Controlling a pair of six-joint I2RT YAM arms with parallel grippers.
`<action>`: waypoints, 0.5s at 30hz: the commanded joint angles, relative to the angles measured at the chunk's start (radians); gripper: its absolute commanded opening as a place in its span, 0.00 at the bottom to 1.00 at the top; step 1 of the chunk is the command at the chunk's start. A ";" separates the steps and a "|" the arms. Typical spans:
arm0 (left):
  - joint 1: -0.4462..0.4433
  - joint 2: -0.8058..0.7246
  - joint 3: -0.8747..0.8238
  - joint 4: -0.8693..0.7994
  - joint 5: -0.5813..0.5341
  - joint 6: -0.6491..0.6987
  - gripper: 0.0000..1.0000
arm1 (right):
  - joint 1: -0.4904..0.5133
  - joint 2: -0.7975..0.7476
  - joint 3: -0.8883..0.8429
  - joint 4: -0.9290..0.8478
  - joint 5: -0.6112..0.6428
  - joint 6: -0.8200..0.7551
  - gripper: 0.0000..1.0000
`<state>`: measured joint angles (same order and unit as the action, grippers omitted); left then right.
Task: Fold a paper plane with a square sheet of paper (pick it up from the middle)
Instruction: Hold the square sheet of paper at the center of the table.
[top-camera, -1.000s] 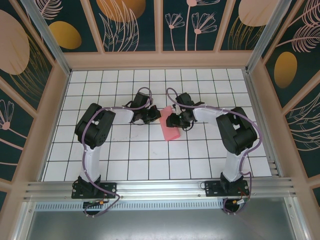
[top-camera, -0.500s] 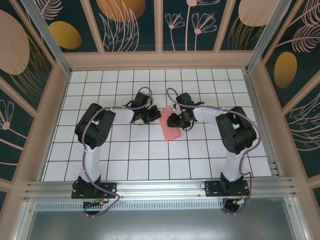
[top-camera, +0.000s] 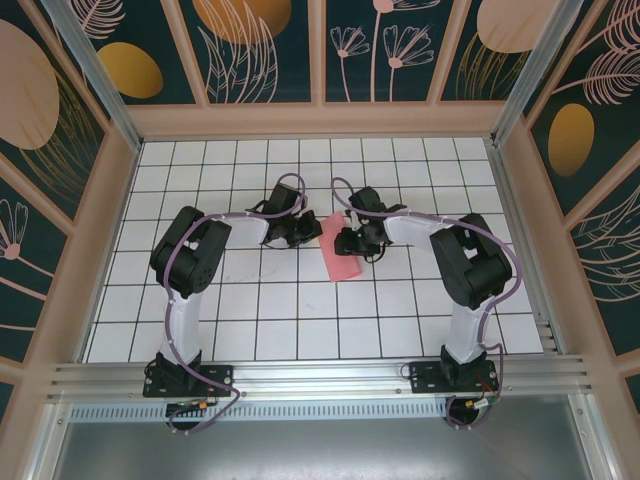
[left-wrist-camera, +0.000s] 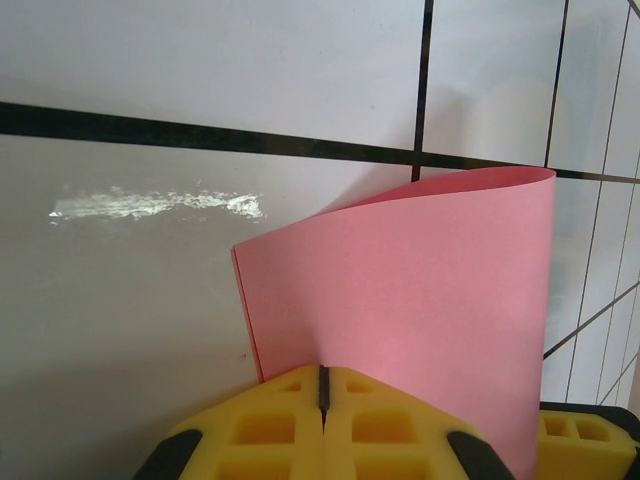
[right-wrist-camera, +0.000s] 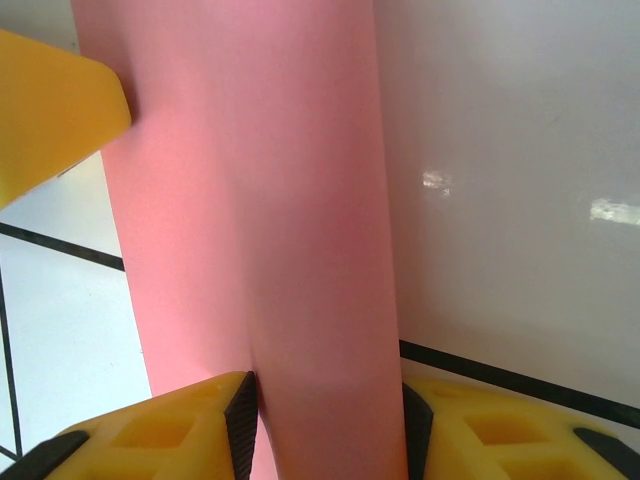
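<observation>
I see the pink sheet of paper (top-camera: 341, 262) lying as a folded-over strip on the white gridded tabletop (top-camera: 260, 300), with its near end free of both arms. Both hands meet the paper at its far half. The left hand (left-wrist-camera: 322, 388), on the paper's left, is pressed together and clamped on the paper's edge, which curls up and over. The right hand (right-wrist-camera: 325, 410), on the paper's right, grips the curled strip across its width, with both yellow fingers (right-wrist-camera: 160, 425) touching its sides.
</observation>
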<state>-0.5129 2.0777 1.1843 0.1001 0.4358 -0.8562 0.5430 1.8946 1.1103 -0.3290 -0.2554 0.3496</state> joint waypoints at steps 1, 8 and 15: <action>0.012 0.061 -0.014 -0.127 -0.106 0.030 0.00 | -0.002 0.141 -0.063 -0.051 0.154 -0.003 0.45; 0.011 0.053 0.016 -0.142 -0.104 0.043 0.00 | 0.033 0.170 -0.061 -0.070 0.246 0.012 0.44; 0.011 0.020 0.084 -0.147 -0.076 0.060 0.00 | 0.060 0.211 -0.069 -0.082 0.326 0.027 0.43</action>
<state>-0.5125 2.0808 1.2354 0.0189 0.4042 -0.8268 0.6079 1.9095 1.1301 -0.3584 -0.0910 0.3683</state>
